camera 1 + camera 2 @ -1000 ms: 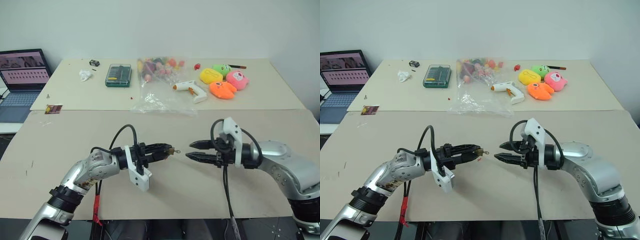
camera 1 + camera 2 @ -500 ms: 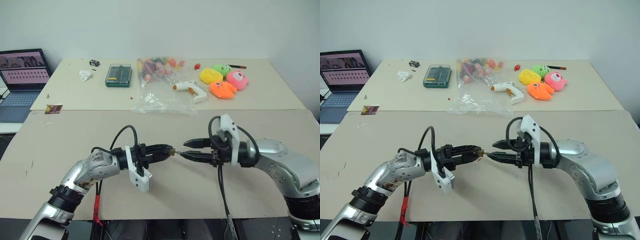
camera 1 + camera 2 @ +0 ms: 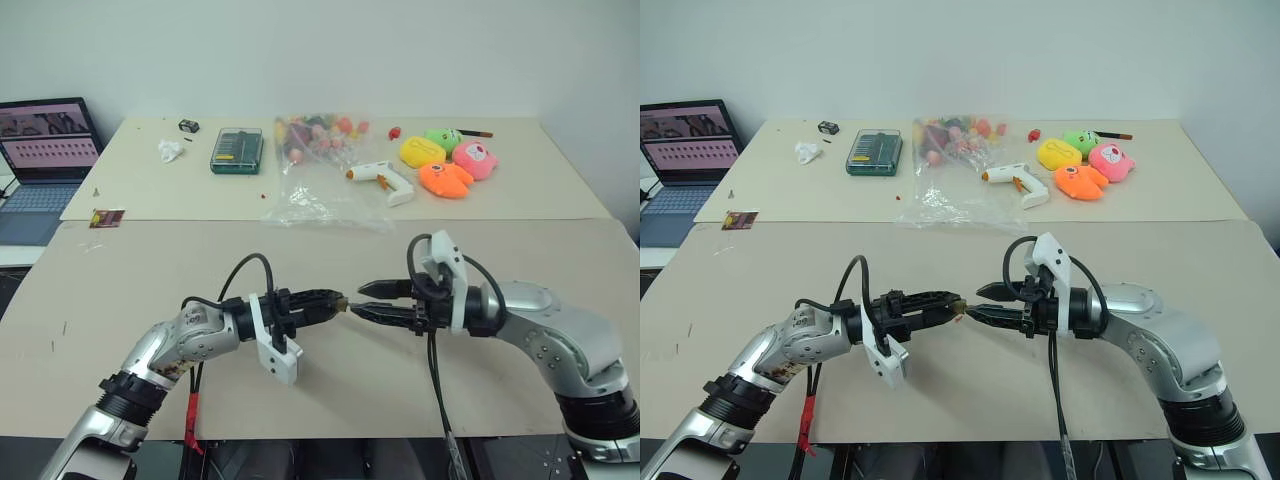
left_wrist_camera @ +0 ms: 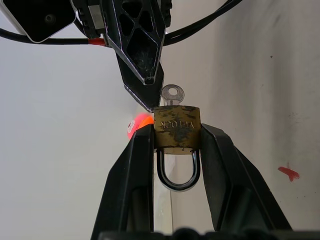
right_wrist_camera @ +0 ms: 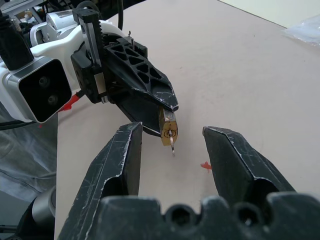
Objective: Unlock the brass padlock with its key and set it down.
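Note:
The brass padlock (image 4: 177, 129) is pinched by its body between the fingers of my left gripper (image 3: 335, 300), which is shut on it and points right, above the table. Its silver shackle faces back into the gripper. A small silver key (image 4: 173, 94) sticks out of the lock's far end. My right gripper (image 3: 357, 299) points left at it, open. Its two fingertips stand on either side of the key (image 5: 171, 142) without touching it. One right finger (image 4: 142, 55) hangs just beside the key head.
On the far table lie a clear bag of colourful items (image 3: 320, 165), a white glue gun (image 3: 385, 180), plush toys (image 3: 445, 160) and a green bit case (image 3: 237, 150). A laptop (image 3: 40, 160) stands at the far left. A red speck (image 5: 205, 166) marks the near tabletop.
My right gripper has moved left, closing the gap until its open fingertips flank the key. The left gripper and padlock have kept still.

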